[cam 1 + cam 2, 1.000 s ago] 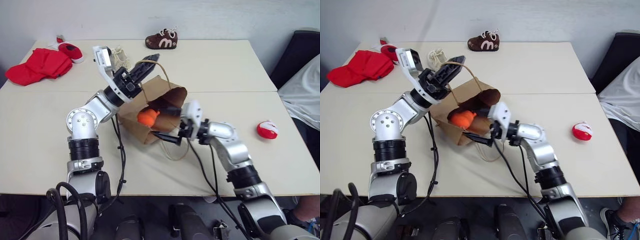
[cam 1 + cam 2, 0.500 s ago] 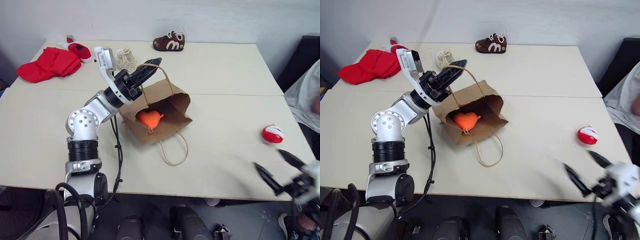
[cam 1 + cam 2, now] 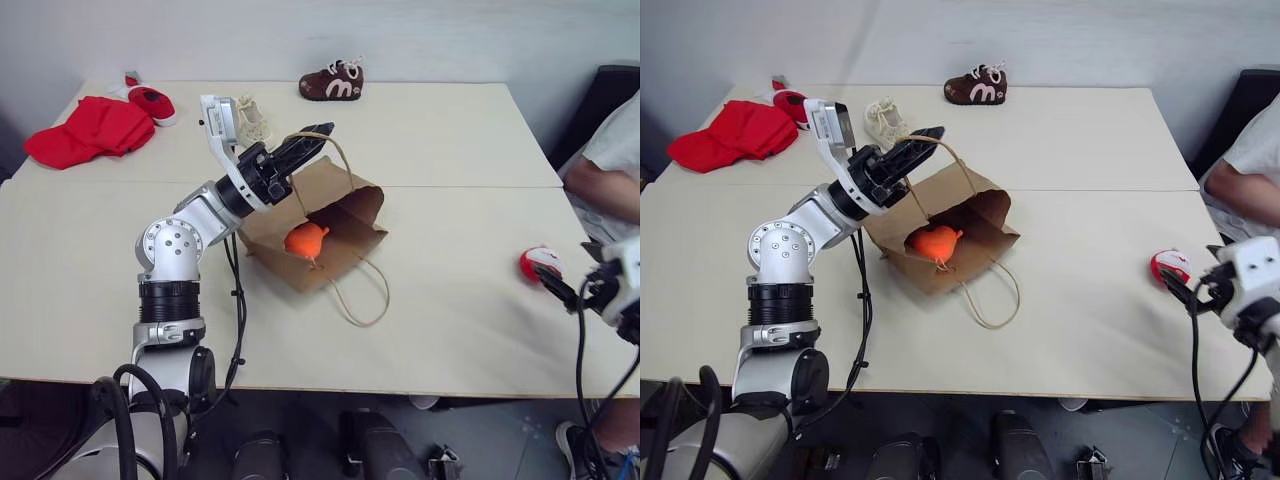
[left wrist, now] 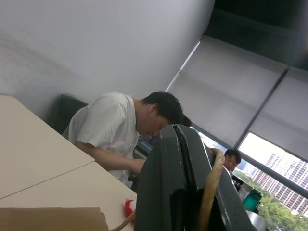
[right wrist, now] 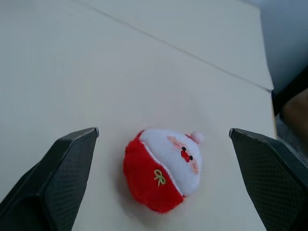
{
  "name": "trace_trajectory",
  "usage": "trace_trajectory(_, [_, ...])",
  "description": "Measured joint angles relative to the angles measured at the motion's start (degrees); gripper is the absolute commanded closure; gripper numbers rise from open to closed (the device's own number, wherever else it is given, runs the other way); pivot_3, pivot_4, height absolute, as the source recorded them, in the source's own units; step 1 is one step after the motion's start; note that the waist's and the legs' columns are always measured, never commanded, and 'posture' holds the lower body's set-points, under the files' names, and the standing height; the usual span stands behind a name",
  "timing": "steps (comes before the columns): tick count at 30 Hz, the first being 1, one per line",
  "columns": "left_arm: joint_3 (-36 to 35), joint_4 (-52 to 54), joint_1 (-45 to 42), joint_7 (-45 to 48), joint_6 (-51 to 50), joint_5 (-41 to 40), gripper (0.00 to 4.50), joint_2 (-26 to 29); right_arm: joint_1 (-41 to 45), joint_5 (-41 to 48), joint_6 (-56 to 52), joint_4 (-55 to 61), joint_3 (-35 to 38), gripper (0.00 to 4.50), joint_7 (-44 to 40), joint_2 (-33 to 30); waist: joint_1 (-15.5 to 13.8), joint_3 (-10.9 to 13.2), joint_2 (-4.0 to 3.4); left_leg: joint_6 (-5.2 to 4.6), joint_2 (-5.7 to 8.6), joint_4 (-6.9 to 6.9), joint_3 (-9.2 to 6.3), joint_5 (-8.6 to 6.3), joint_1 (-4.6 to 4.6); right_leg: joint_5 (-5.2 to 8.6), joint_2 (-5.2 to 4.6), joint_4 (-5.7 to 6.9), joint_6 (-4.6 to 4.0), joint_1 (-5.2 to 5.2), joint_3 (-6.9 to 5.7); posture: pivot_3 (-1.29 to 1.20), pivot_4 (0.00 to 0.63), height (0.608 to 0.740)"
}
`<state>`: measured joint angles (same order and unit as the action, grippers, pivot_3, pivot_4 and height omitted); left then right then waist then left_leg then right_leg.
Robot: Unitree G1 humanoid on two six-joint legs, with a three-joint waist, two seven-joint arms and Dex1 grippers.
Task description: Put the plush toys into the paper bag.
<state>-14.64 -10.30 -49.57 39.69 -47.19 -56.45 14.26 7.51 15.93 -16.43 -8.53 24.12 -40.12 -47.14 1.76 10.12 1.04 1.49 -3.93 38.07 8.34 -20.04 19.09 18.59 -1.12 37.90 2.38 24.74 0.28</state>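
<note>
Just ahead of right gripper's wide-spread fingers, red plush toy, untouched.

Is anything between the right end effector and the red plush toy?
Nothing visible. The right end effector is open, with the red plush toy lying on bare table just ahead of its fingers.

The cream table bears the brown paper bag on its side below the left gripper, the red Santa plush just ahead of the right gripper, a red cloth, and three small shoes: brown, cream, red.
</note>
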Motion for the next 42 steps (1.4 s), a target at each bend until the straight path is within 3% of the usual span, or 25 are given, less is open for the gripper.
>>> trace_trajectory(1, [0.02,0.73,0.32,-0.10,0.31,0.06,4.50,-0.19,3.34,-1.22,-1.82,-3.41,-2.30,0.05,-0.06,-0.43,-0.12,0.00,-0.01,-0.01,0.01,0.02,0.00,0.00,0.05,0.00,-0.04,0.01,0.00,0.02,-0.01,0.00,0.150,0.740])
trace_trajectory(4, [0.09,1.50,0.92,-0.58,0.46,0.12,4.50,-0.66,11.62,-2.80,-7.01,-12.67,-7.22,0.68,-0.17,-0.42,-0.18,0.01,-0.02,-0.06,0.05,0.06,0.02,0.03,0.09,-0.02,-0.11,0.04,0.03,0.05,-0.01,0.00,0.150,0.740])
trace_trajectory(9, [0.04,3.18,1.59,-0.92,0.45,0.21,4.50,-0.27,18.01,-4.02,-8.60,-19.68,-8.83,2.43,-0.98,-0.65,-0.04,0.01,-0.03,-0.06,0.04,0.07,0.03,0.03,0.09,-0.03,-0.11,0.05,0.05,0.05,-0.01,0.00,0.150,0.740])
trace_trajectory(13, [-0.03,3.26,1.59,-1.05,0.43,0.21,4.50,0.24,18.13,-2.29,-10.10,-15.93,-8.94,3.69,-5.27,-0.79,0.06,0.03,-0.07,-0.04,0.01,0.05,0.04,0.02,0.11,-0.03,-0.07,0.07,0.05,0.11,-0.01,0.00,0.150,0.740])
trace_trajectory(16, [-0.22,3.21,1.57,-1.08,0.27,0.14,4.50,0.55,17.44,4.08,-15.69,-3.33,-8.81,4.07,-8.31,0.49,0.34,0.04,-0.08,0.02,-0.06,0.05,0.04,0.02,0.11,-0.03,-0.02,0.10,0.05,0.14,0.01,0.00,0.150,0.740])
trace_trajectory(20, [-0.28,3.21,1.28,-1.31,-0.88,-0.66,4.50,0.48,17.97,17.02,-28.71,21.18,-14.47,4.07,-7.78,8.10,0.44,0.04,-0.08,0.19,-0.26,0.08,-0.04,0.00,0.13,-0.02,0.17,0.11,0.02,0.15,-0.04,0.00,0.150,0.740])
trace_trajectory(23, [-1.46,3.25,0.74,-1.67,-1.15,-2.51,4.50,0.19,20.94,18.62,-33.54,26.14,-19.54,4.07,-0.85,16.78,0.23,0.04,-0.08,0.16,-0.19,0.13,0.00,0.00,0.21,-0.02,0.07,0.13,0.00,0.24,-0.01,0.00,0.150,0.740])
trace_trajectory(28, [-2.17,3.64,0.42,-1.78,-1.66,-3.03,4.50,0.35,25.26,14.45,-33.01,21.88,-27.21,4.07,5.00,23.69,-0.10,0.02,-0.03,-0.04,0.06,0.14,0.00,0.06,0.43,-0.03,-0.25,0.14,0.02,0.41,-0.14,0.00,0.150,0.740])
trace_trajectory(34, [-2.25,5.34,0.43,-1.86,-3.59,-5.32,4.50,-0.43,36.15,3.27,-18.56,-0.35,-29.33,4.07,12.81,33.52,0.79,0.02,-0.03,-0.11,0.10,0.18,0.05,0.10,0.65,-0.04,-0.32,0.35,0.04,0.73,-0.14,0.00,0.150,0.740])
trace_trajectory(39, [-2.15,5.36,0.55,-2.22,-3.94,-5.38,4.50,-0.86,38.58,-2.75,-7.59,-13.28,-30.61,2.33,15.69,38.85,1.78,0.02,-0.03,-0.11,0.08,0.11,0.04,0.10,0.71,-0.03,-0.33,0.41,0.02,0.78,-0.16,0.00,0.150,0.740])
trace_trajectory(42, [-2.37,5.33,0.60,-2.61,-3.90,-5.38,4.50,-0.92,38.41,-3.81,-5.88,-13.73,-30.86,1.25,14.21,39.70,1.93,0.02,-0.03,-0.12,0.07,0.12,0.00,0.10,0.76,-0.03,-0.34,0.57,0.02,0.82,-0.19,0.00,0.150,0.740])
